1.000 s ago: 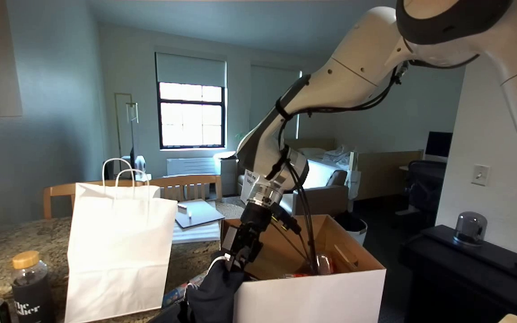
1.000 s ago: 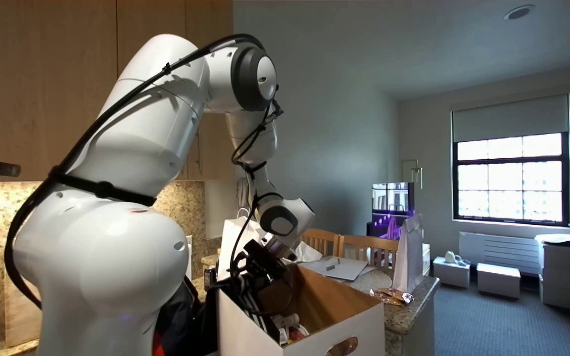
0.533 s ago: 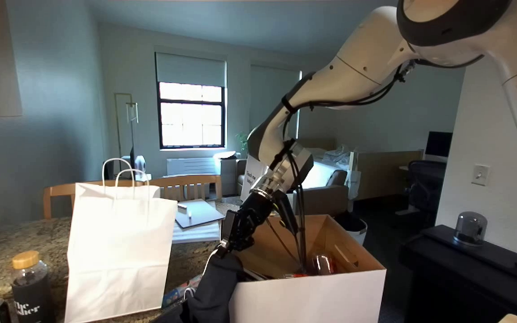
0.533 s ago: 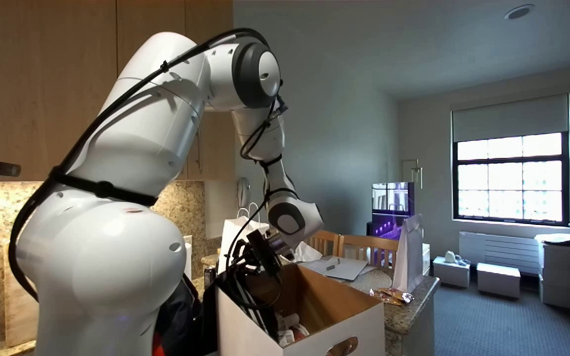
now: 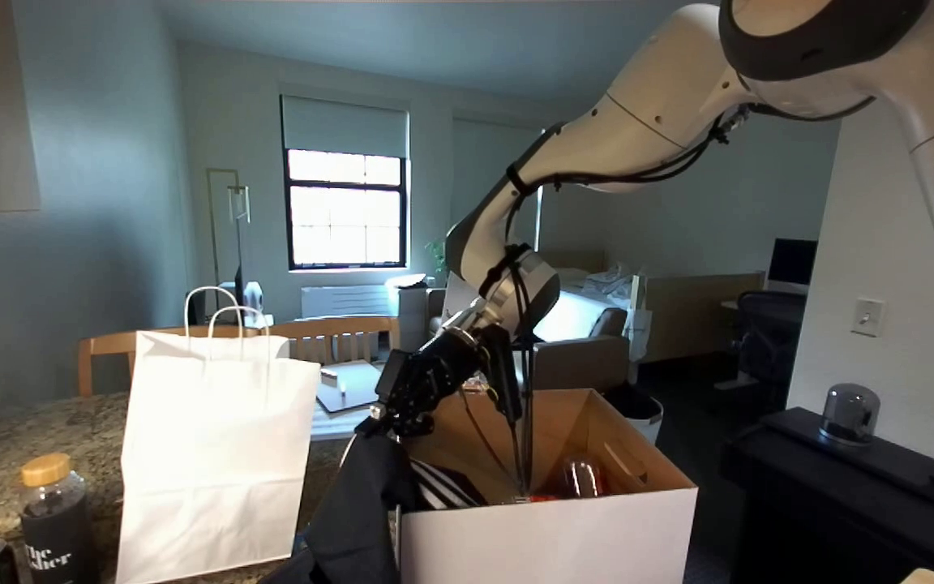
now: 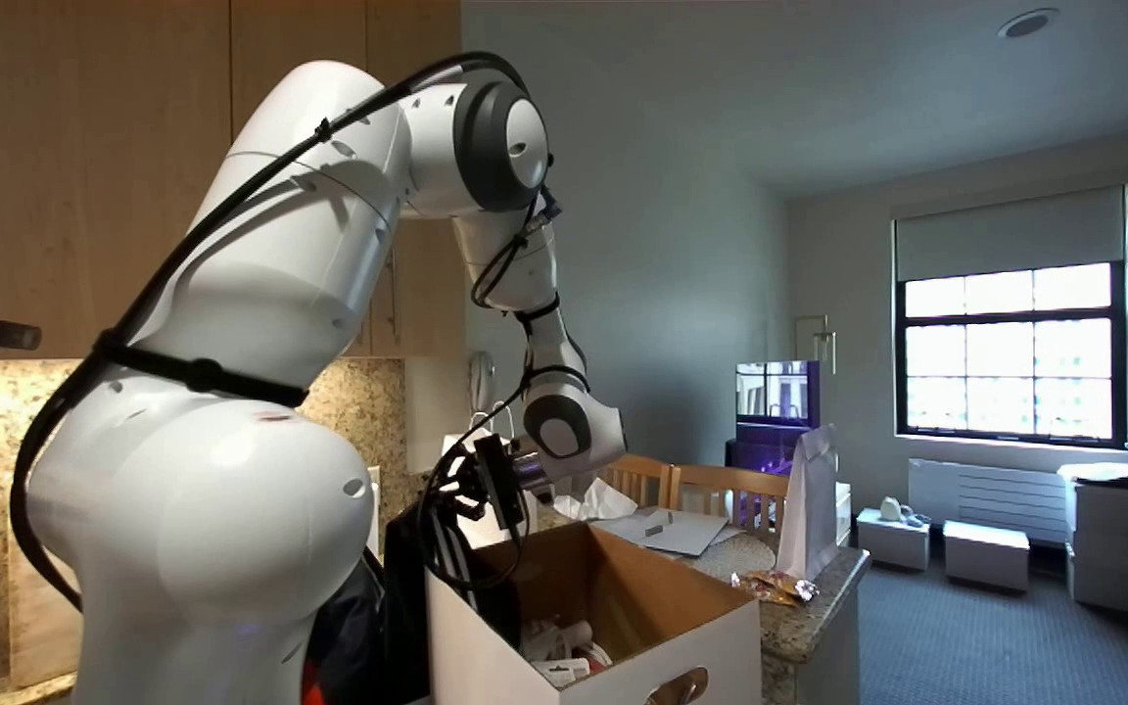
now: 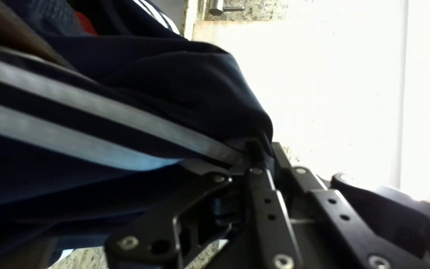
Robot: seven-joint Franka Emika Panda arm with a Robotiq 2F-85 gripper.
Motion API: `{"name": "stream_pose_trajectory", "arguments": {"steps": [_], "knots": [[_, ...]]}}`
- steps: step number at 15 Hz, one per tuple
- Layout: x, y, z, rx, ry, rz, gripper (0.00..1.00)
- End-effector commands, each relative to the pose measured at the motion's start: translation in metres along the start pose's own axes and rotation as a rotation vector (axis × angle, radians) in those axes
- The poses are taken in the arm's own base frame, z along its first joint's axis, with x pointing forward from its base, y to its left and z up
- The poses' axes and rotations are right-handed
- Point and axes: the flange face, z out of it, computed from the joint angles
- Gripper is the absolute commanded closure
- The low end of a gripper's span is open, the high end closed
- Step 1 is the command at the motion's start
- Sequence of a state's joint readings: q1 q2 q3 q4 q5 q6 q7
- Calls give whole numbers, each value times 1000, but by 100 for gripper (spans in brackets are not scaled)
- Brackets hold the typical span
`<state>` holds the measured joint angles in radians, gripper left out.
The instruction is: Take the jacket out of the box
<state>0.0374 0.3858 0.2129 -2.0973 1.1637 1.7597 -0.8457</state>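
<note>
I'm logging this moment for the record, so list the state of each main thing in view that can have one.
Box, open on top, not empty
Jacket, partly in the box, partly hanging outside it
Gripper, shut on the jacket
Handled bag, upright, handles up
Counter-end bag, upright
Bottle, upright, cap on
Shade, partly lowered
Cabinets, doors shut

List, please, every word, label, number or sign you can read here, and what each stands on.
"The ...sher": on the dark-sleeved bottle; the second word's start is unclear.
Marks on the white item in the box: too small to read.
No other text is legible.
</note>
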Motion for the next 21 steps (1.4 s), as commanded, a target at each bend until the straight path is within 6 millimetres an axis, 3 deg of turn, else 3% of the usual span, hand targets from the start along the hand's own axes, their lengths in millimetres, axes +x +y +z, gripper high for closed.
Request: {"name": "stream_pose_trajectory", "arguments": {"steps": [1,6,11,15,19,20,21], "knots": [[11,-40,46,48,-80,-74,91],[30,-101,135,28,-237,-216,91],[40,-136,213,49,-364,-313,91],[49,-136,260,27,-425,-363,92],[68,-130,284,0,-403,-395,94],[73,-129,284,-12,-384,-399,68],[77,-128,284,-23,-371,-401,69]]}}
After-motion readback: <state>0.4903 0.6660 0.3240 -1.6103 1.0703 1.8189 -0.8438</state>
